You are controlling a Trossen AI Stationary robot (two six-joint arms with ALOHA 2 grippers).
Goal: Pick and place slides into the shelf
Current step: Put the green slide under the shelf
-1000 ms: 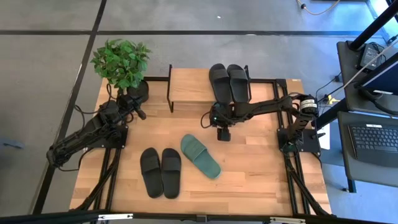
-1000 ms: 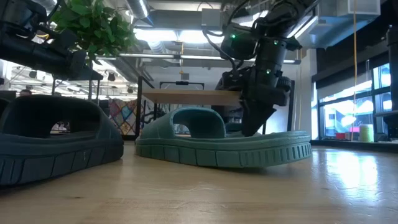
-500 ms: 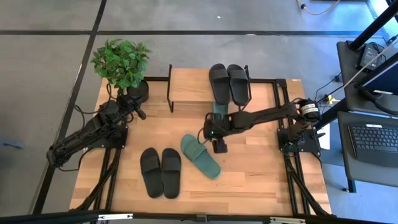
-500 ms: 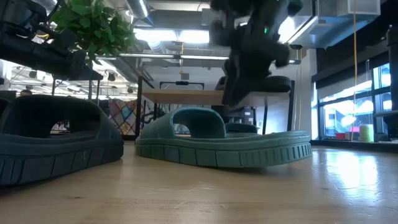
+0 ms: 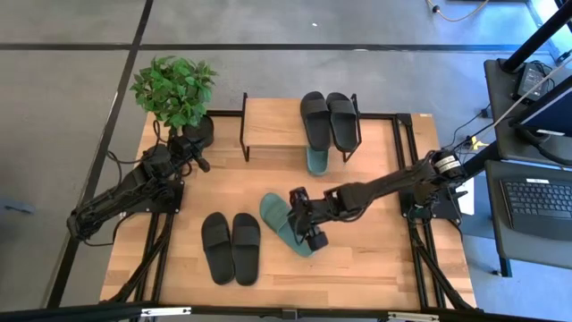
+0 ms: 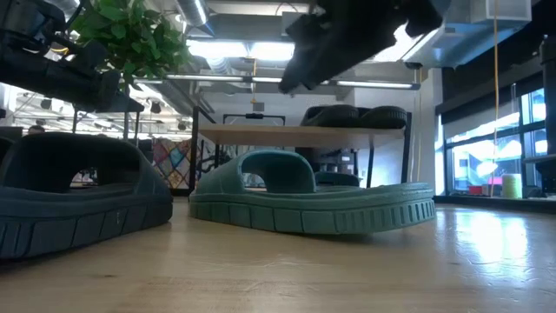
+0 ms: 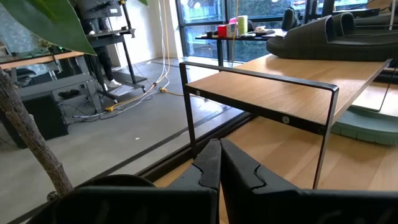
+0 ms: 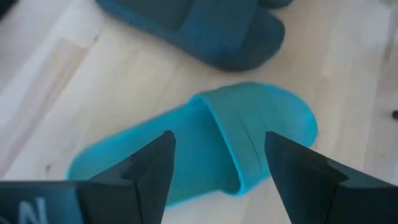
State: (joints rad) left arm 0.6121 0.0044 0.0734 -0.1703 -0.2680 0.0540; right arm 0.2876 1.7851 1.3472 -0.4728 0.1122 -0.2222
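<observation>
Partly open, the right gripper (image 5: 315, 240) hangs over the loose green slide (image 5: 284, 220) mid-table, the near black pair (image 5: 231, 247) beside it. At the far edge, the shelf (image 5: 273, 124) carries another black pair (image 5: 329, 117). The left gripper (image 7: 219, 163), pinched together, waits near it.

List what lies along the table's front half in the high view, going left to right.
Left arm's base → black slide pair → green slide → right gripper, open over that slide's heel end → right arm's base.
</observation>
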